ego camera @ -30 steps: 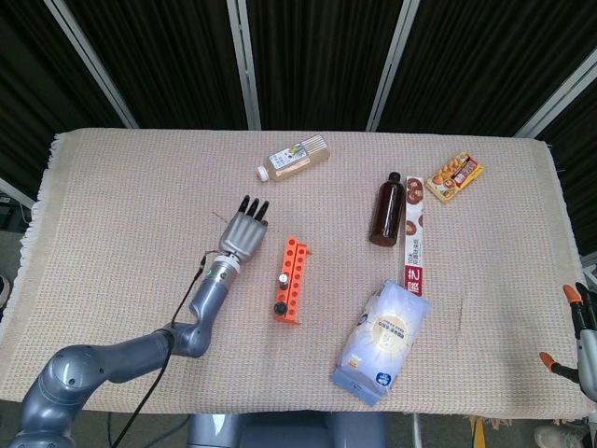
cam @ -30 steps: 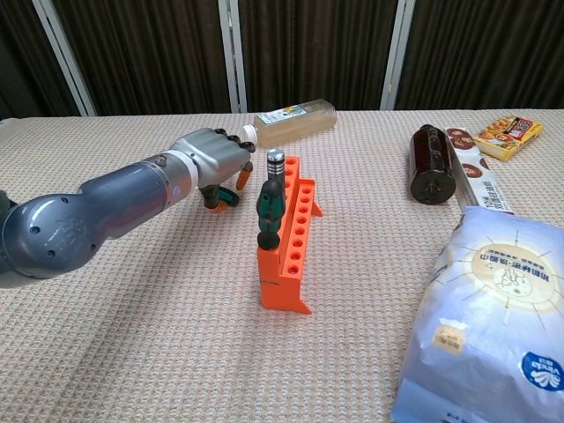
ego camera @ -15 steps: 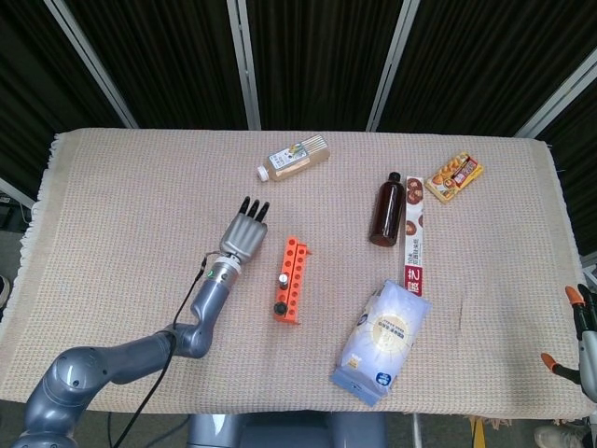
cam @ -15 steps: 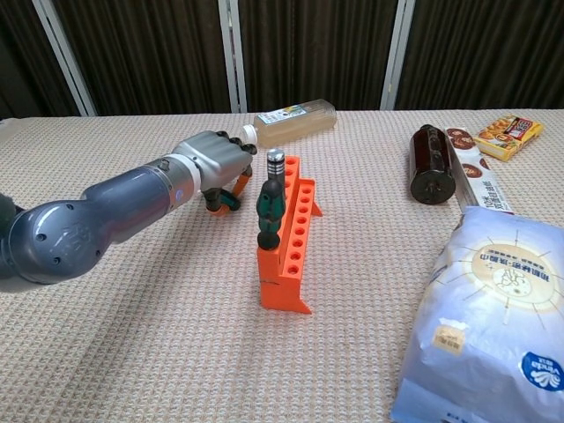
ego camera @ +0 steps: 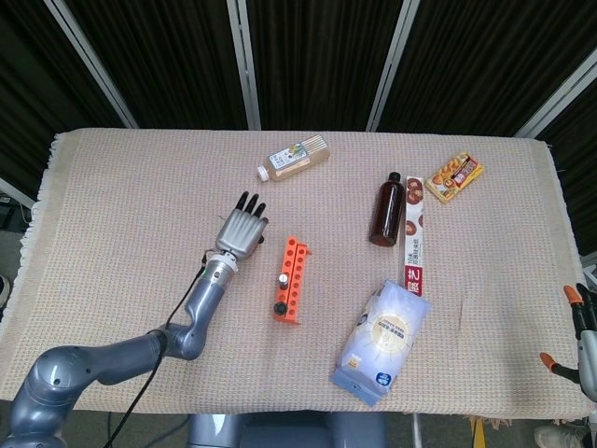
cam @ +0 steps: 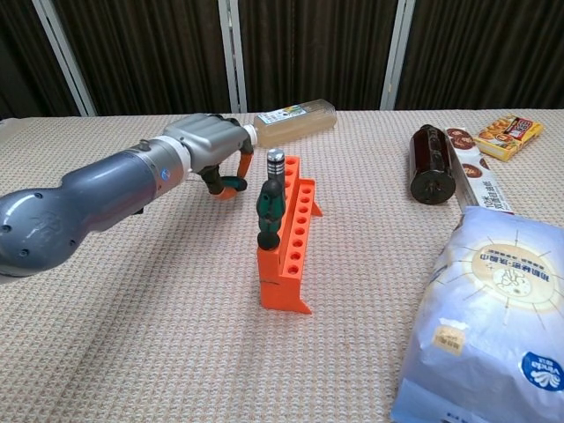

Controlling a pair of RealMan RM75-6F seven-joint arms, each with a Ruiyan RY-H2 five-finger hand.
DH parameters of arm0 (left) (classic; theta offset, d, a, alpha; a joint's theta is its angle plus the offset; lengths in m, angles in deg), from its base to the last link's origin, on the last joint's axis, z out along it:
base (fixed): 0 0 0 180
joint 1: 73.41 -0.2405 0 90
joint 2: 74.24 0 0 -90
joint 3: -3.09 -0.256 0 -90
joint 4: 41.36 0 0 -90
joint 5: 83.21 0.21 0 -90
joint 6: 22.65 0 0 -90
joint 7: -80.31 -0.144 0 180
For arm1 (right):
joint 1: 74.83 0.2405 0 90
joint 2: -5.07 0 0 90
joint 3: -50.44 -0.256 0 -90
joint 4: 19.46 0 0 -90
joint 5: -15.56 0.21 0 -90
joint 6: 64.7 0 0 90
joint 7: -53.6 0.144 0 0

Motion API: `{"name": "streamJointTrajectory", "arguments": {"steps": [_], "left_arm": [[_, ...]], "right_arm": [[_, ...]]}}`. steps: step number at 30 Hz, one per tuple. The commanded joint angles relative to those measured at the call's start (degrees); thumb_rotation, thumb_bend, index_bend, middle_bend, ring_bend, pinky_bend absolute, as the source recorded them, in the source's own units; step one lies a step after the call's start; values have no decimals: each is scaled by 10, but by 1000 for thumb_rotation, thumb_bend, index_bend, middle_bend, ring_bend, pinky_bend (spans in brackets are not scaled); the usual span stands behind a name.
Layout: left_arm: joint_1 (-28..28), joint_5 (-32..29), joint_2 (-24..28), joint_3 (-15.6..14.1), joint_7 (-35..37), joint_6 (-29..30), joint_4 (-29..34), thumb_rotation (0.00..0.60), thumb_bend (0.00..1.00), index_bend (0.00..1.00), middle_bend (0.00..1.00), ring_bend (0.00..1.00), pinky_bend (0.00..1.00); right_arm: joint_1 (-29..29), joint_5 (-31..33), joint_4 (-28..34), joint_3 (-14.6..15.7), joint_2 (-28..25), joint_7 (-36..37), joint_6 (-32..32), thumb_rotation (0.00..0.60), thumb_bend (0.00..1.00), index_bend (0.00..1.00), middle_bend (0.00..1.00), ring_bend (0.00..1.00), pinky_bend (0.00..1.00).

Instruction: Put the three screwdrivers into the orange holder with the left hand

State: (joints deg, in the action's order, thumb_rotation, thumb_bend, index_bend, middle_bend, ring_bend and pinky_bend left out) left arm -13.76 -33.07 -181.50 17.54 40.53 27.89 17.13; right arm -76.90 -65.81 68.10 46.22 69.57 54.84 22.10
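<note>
The orange holder (ego camera: 291,279) (cam: 288,238) stands near the table's middle. Two screwdrivers stand upright in it, a green-handled one (cam: 266,210) (ego camera: 279,307) and a silver-topped one (cam: 276,162) (ego camera: 282,278). My left hand (ego camera: 242,231) (cam: 208,145) hovers just left of the holder's far end, fingers curled down around a third screwdriver (cam: 226,184) with a green and black handle, which hangs under the palm off the cloth. In the head view this screwdriver is hidden under the hand. My right hand (ego camera: 585,338) hovers at the table's front right corner, fingers spread, holding nothing.
A drink bottle (ego camera: 293,158) lies behind the hand. A brown bottle (ego camera: 386,209), a long box (ego camera: 414,230) and a snack pack (ego camera: 453,176) lie to the right. A white-blue bag (ego camera: 382,341) lies right of the holder, near the front edge.
My left hand has lifted and moved slightly back, carrying the green and black screwdriver up off the cloth. The holder and right hand have not moved.
</note>
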Motion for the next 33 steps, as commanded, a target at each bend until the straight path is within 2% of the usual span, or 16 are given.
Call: {"name": "streamJointTrajectory", "arguments": {"steps": [1,9,14,22,33], "left_arm": [[-38,20,66,27,77,29,98,600,349,789,134,0,0],[-107,18,183,68,218,38,276,600,368,768,123,0,0],[-142,0,243,96,347,-9,347,600,380,755,121,0,0],[-165,-17,292,147,541,-113,391,600,383,711,98,0,0],[-142,-34,288,179,650,-179,391,600,384,683,82,0,0]], "right_arm": [[1,-1,-1,0,1,1,-1,600,0,0,0,0,0],[6,-10,-4,2,5,2,-4,600,0,0,0,0,0],[8,-14,-4,3,6,3,-6,600,0,0,0,0,0],[11,-17,-3,5,8,2,-8,600,0,0,0,0,0],[9,-13,-7,5,8,6,-7,600,0,0,0,0,0]]}}
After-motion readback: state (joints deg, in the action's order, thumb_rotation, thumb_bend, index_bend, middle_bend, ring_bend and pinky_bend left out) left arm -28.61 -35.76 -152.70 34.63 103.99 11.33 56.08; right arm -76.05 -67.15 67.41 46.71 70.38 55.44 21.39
